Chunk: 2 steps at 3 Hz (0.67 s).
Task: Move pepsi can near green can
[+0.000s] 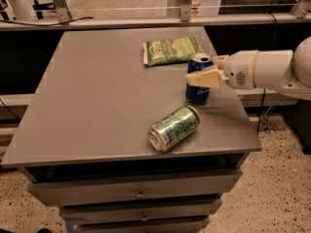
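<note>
Camera view is showing the claw [196, 76] reaching in from the right edge of the tabletop [97, 106] and opening around the upright pepsi can [198, 93]. One finger [206, 77] is lying across its front, while the other is hidden behind. The can is standing near the right edge, about midway back. The green can [174, 128] is lying on its side nearer the front edge, front-left of the claw, its long axis running diagonally. The claw is barely moving.
</note>
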Tool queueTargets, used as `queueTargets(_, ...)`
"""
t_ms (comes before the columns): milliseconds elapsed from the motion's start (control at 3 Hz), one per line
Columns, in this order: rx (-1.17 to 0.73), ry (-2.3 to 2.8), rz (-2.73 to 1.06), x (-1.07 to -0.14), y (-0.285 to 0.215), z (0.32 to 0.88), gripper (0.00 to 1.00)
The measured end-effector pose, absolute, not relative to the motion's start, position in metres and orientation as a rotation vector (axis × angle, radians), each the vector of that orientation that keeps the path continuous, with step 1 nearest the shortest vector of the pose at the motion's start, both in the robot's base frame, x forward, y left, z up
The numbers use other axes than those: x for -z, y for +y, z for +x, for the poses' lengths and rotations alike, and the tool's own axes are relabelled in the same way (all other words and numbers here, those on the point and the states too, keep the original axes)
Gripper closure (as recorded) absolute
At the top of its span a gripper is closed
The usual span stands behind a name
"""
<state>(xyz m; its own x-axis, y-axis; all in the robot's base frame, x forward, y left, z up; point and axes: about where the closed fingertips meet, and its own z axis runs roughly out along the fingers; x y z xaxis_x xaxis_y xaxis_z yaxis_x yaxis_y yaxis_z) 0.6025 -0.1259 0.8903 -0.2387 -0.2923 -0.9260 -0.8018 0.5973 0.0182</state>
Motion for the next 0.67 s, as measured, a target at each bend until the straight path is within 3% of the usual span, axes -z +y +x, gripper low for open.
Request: queueTargets(667,-0.646,1.82,-0.891,-0.8891,-0.1232,0.5968,0.13)
